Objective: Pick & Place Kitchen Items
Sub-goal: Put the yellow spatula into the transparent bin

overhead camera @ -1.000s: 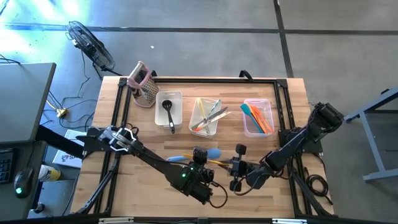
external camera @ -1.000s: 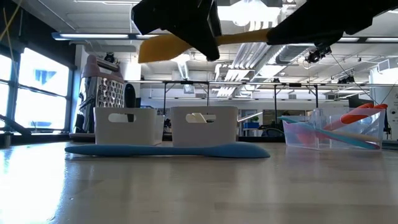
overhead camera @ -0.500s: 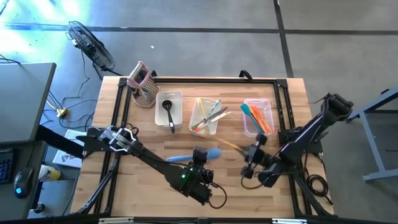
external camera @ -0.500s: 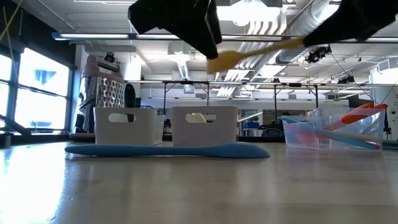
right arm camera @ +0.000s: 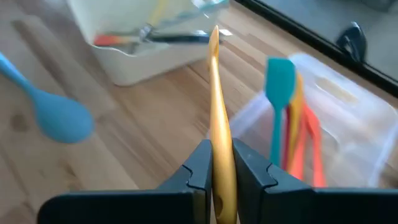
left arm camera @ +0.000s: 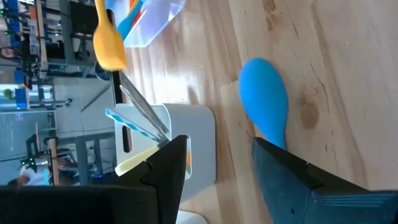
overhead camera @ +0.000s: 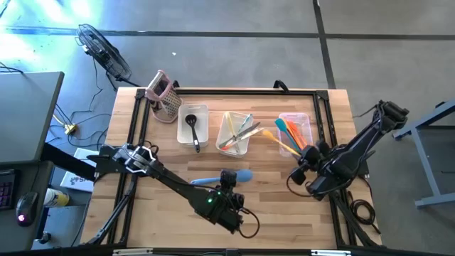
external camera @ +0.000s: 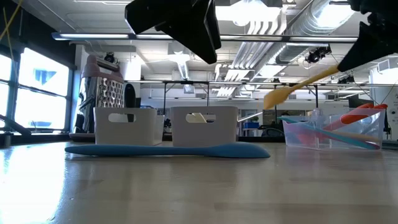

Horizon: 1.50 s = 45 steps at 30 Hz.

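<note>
Over the near middle of the wooden desk (overhead camera: pixel 135 213), the left gripper (overhead camera: pixel 229 186) hangs with its jaws partly open above the long blue silicone spoon (overhead camera: pixel 222 178) lying flat. Farther right, the right gripper (overhead camera: pixel 304 153) has its jaws pinched on a slim yellow silicone spatula (overhead camera: pixel 281 143), lifted beside the clear plastic bin (overhead camera: pixel 307 116) of orange and teal spatulas.

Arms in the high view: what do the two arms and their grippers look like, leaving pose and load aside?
Both arms are black and jointed, with black cables looped along them. The left arm shows a small green light near its wrist. Left gripper: two dark, blocky, angular fingers. Right gripper: the same dark, flat-faced fingers. No markings are readable.
</note>
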Each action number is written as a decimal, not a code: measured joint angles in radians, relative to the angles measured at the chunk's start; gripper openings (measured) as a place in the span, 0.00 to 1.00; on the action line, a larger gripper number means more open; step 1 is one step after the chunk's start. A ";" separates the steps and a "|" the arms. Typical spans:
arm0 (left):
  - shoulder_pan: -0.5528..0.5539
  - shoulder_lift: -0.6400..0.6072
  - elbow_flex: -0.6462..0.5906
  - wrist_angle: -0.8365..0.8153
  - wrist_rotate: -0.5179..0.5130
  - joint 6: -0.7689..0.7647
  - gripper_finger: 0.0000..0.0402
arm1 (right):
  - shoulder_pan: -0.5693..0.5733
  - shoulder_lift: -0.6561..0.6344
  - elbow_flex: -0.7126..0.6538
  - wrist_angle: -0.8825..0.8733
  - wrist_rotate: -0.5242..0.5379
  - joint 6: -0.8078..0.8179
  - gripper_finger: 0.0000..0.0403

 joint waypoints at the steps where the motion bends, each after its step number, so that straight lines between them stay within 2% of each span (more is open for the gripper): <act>1: 0.000 0.000 -0.003 0.000 0.000 -0.006 0.44 | 0.000 -0.010 0.000 -0.033 -0.013 0.030 0.07; 5: 0.000 0.000 -0.006 -0.008 0.000 -0.026 0.44 | 0.000 -0.048 0.000 -0.153 -0.087 0.122 0.07; 9: 0.000 0.000 -0.006 -0.008 0.000 -0.026 0.44 | 0.017 -0.072 0.010 -0.181 -0.097 0.126 0.07; 16: 0.000 -0.001 -0.006 -0.009 -0.001 -0.027 0.44 | 0.047 -0.074 0.138 -0.379 -0.132 0.182 0.07; 24: 0.019 -0.001 -0.006 -0.025 0.022 -0.058 0.44 | -0.024 -0.084 0.177 -0.379 -0.281 0.101 0.07; 35: 0.074 -0.001 -0.006 -0.028 0.186 -0.087 0.44 | -0.097 -0.052 0.177 -0.379 -0.332 0.042 0.07; 45: 0.078 -0.001 -0.006 -0.027 0.209 -0.097 0.44 | -0.113 0.019 0.176 -0.371 -0.460 0.015 0.07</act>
